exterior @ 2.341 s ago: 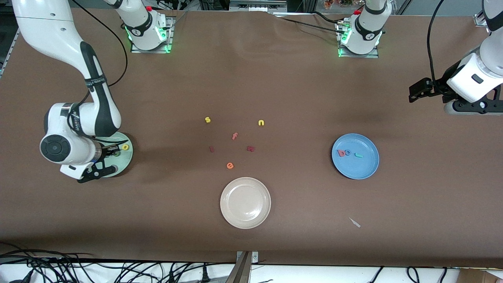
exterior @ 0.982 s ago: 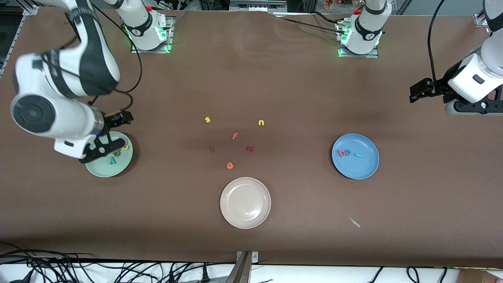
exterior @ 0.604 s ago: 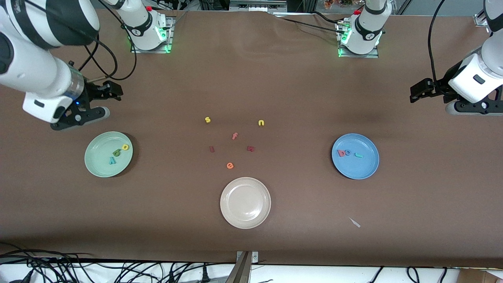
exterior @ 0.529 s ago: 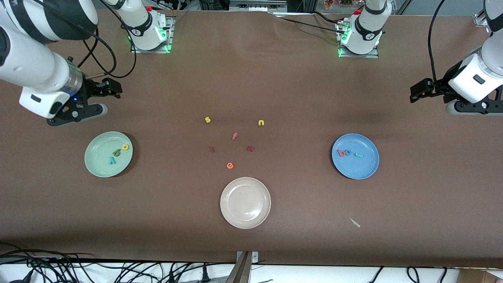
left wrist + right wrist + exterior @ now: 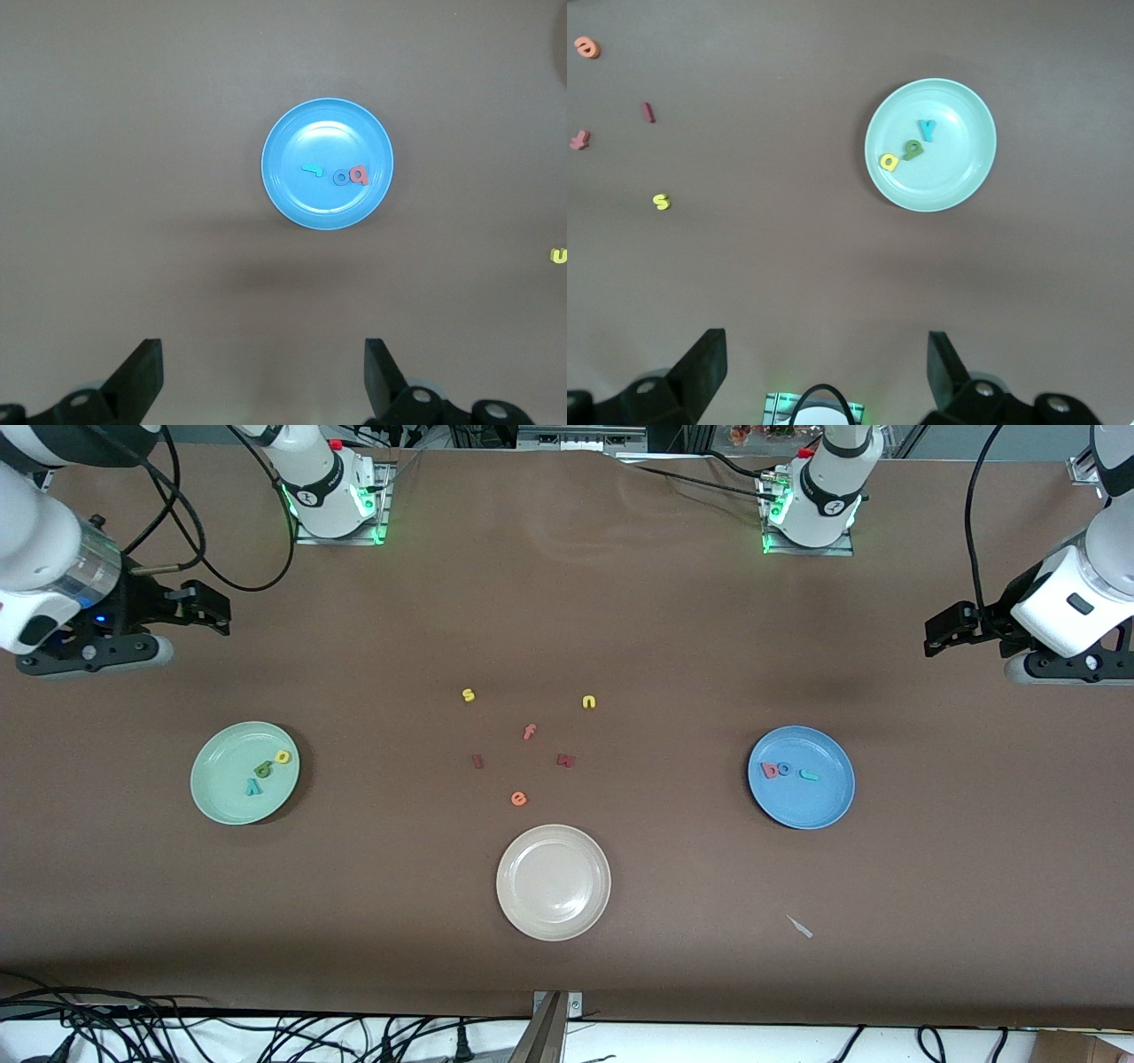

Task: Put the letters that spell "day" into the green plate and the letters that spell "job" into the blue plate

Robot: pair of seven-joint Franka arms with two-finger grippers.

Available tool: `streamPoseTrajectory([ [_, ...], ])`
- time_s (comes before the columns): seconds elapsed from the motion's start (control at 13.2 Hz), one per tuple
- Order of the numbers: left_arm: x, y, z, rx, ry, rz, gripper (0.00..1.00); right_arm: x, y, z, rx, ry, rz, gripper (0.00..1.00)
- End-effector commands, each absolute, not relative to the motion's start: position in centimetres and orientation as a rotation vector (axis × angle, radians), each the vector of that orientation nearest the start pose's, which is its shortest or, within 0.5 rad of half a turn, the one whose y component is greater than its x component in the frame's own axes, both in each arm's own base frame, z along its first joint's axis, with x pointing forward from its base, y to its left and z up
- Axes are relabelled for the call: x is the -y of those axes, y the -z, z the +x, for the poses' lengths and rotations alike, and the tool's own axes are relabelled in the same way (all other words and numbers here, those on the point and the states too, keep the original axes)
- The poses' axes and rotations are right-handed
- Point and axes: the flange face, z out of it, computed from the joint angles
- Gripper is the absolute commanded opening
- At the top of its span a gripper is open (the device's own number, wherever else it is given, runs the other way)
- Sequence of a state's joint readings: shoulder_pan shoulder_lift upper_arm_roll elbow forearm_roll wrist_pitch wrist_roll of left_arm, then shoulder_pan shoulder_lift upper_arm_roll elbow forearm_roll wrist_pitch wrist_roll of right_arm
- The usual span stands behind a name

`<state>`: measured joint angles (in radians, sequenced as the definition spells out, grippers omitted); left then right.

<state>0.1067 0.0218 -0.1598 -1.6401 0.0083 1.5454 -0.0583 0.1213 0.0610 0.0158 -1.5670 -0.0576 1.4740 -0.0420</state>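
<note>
Front view: green plate (image 5: pixel 213 797) toward the right arm's end holds the green "d" (image 5: pixel 263 769), yellow "a" (image 5: pixel 283 757) and teal "y" (image 5: pixel 253 786); blue plate (image 5: pixel 819 802) toward the left arm's end holds the red "b" (image 5: pixel 770 770), blue "o" (image 5: pixel 784 769) and teal "j" (image 5: pixel 808 775). Bare brown table (image 5: pixel 673 655) surrounds both.

Left wrist view: left gripper (image 5: pixel 263 376) spread wide, empty — over bare table.

Right wrist view: right gripper (image 5: pixel 826 367) likewise released, holding nothing.

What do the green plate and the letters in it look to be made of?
Green plate: smooth, likely plastic or melamine, with a soft sheen and a moulded rim. Letters that spell "day": matte, thick-cut, flat-coloured, probably foam; the look alone can't confirm it.
</note>
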Motion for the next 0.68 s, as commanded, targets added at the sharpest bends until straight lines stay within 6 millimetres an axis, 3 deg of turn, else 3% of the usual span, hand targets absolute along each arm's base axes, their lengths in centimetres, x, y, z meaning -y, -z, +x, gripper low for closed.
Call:
streamPoseTrajectory([
  [0.0, 2.6, -58.4, 55.5, 0.001, -0.187, -3.101, 1.00, -7.0, -59.2, 54.8, 0.279, -0.214, -3.173, 1.00],
  [0.6, 2.6, -58.4, 55.5, 0.001, -0.187, -3.099, 1.00, -5.3, -59.6, 54.8, 0.209, -0.190, -3.175, 1.00],
])
